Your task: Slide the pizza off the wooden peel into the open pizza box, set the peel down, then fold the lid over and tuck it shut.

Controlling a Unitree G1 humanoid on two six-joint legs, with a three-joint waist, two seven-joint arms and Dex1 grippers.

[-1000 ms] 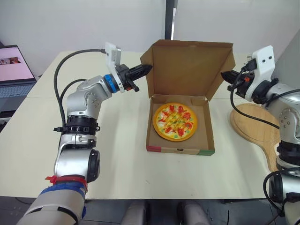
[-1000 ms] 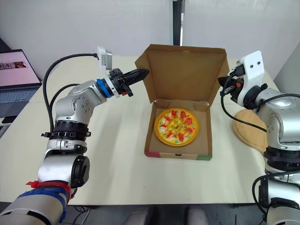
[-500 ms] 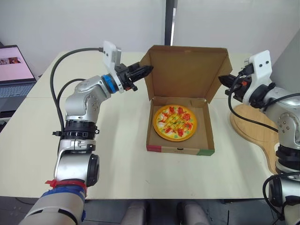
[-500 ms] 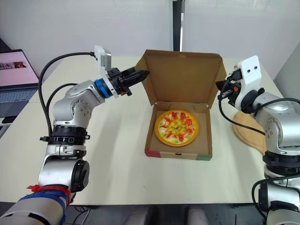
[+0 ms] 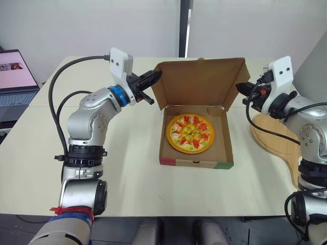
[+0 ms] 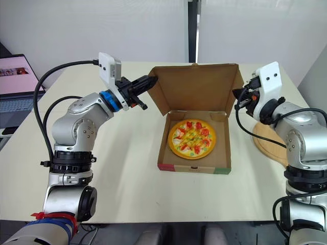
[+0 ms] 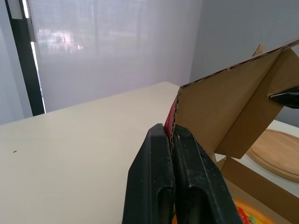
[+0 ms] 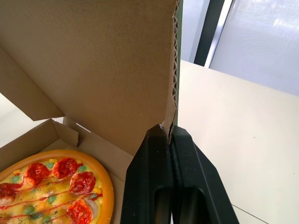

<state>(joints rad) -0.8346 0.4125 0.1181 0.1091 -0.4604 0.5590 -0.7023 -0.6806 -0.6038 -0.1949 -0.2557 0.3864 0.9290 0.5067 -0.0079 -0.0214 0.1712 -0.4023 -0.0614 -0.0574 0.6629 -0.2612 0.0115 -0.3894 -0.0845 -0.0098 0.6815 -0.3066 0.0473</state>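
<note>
Pizza (image 5: 190,133) lies flat in the base of the pizza box (image 5: 196,163), a round disc with red slices and green bits on yellow. It fills most of the tray and sits a little toward its left wall. The box stands near the middle of the bench (image 5: 127,168), with its front wall facing the robot.

The lid (image 5: 199,84) rises from the back wall and leans forward over the pizza, plain brown inside, with its side flaps angled inward. The left jaws are pressed together on the lid's upper left corner. In the left wrist view the corrugated edge is clamped between them, with a strip of the red outer face showing. The right jaws pinch the upper right corner the same way, and the right wrist view shows the cardboard edge running up from between them.

The wooden peel (image 5: 271,138) lies flat on the bench to the right of the box, apart from it and partly under the right arm. An open laptop (image 5: 15,81) sits at the far left with its screen lit.
</note>
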